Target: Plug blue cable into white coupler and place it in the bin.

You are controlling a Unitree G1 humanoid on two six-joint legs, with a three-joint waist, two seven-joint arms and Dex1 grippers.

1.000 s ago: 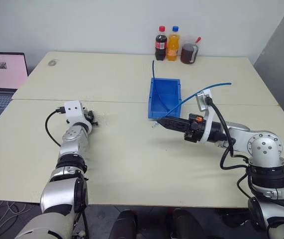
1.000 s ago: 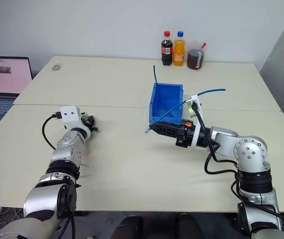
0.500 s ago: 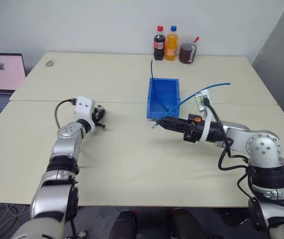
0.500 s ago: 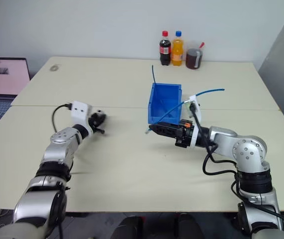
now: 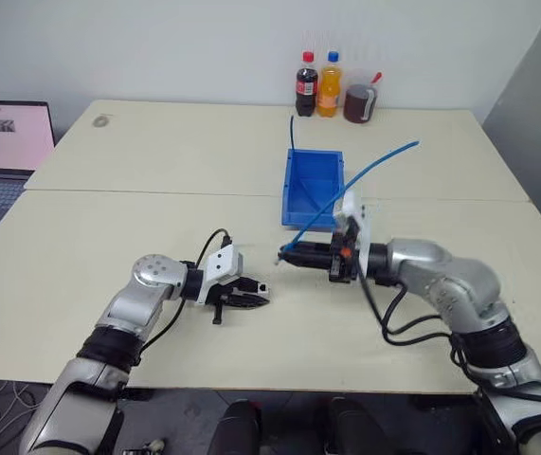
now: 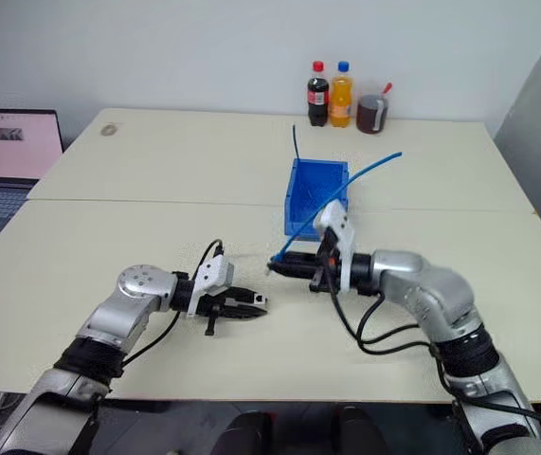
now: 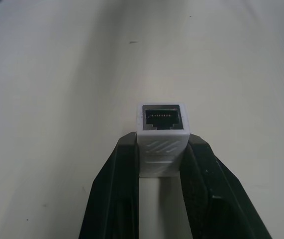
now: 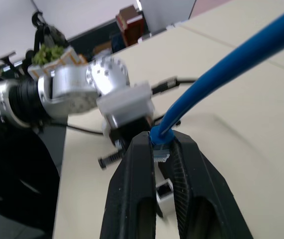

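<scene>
My left gripper (image 5: 259,300) is shut on the white coupler (image 7: 162,130), which sticks out past the fingertips with its dark socket facing up. It hovers low over the table's front middle and points toward my right gripper (image 5: 287,254). That one is shut on the pale plug (image 8: 160,149) of the blue cable (image 5: 374,169), a short gap away from the coupler. The cable rises from the plug, back and to the right, over the front corner of the bin (image 5: 300,214). The blue bin stands just behind the right gripper.
Two drink bottles (image 5: 306,82) and a dark jug (image 5: 357,101) stand at the table's far edge. A laptop (image 5: 5,142) sits off the left side. A thin blue cable end (image 5: 291,128) sticks up behind the bin.
My left arm has swung in from the left toward the front middle, and its gripper has turned to point right. My right gripper has rolled and sunk a little, and the cable's free end has swung.
</scene>
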